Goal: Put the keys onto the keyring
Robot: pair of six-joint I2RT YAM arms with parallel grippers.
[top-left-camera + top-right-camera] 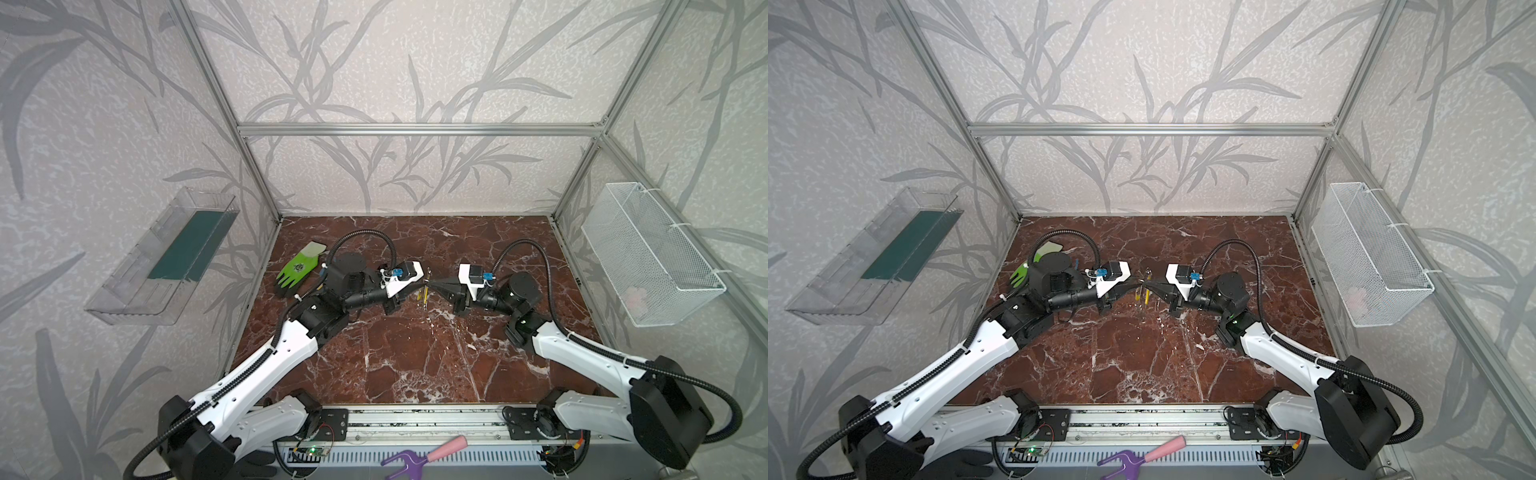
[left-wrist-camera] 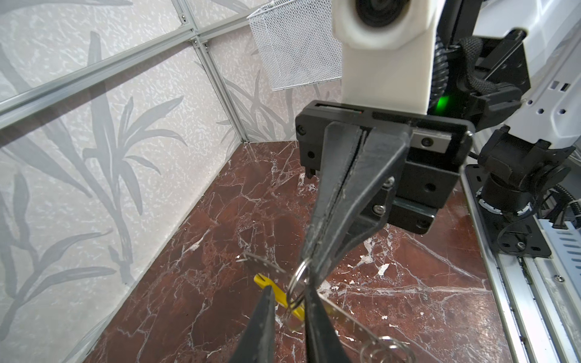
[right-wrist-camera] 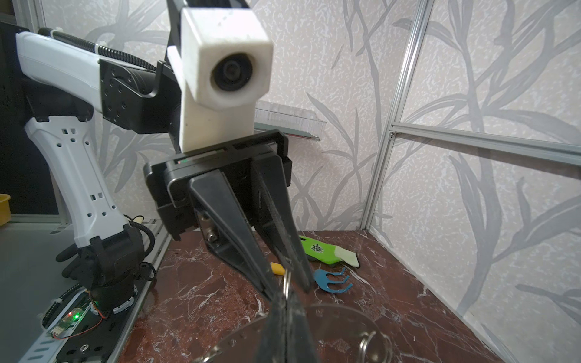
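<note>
**Item: key transfer, mid-air over the marble bench (image 1: pixel 415 361)**

- **Right gripper (image 2: pixel 309 259):** jaws fully closed, pinching the top of a small steel split ring (image 2: pixel 295 283).
- **Left gripper (image 2: pixel 289 290):** jaws narrow but still parted, one on each side of the same ring. No firm contact shows.
- **Keys:** a yellow tag (image 2: pixel 262 280) hangs beside the ring, clear of the bench. The key blade itself cannot be told apart with certainty.
- **Keyring:** a large thin grey loop (image 3: pixel 342 309) shows under the right jaws, with a small ring (image 3: pixel 374 345) at its rim. How the loop is carried cannot be told.
- **Handling note (judgement):**
  - The left jaws should close squarely on the ring's free rim, well away from the right pinch.
  - The right grip should hold until the left is firm.
  - The tag should be left hanging free so that it does not wedge between the jaws.
  - A skewed pinch would likely twist the ring out.
- **Markings:**
  - The green glove (image 1: pixel 298 268) bears a dark printed emblem, with no lettering legible.
  - The tag shows no readable writing.
  - No brand names are visible elsewhere.
</note>
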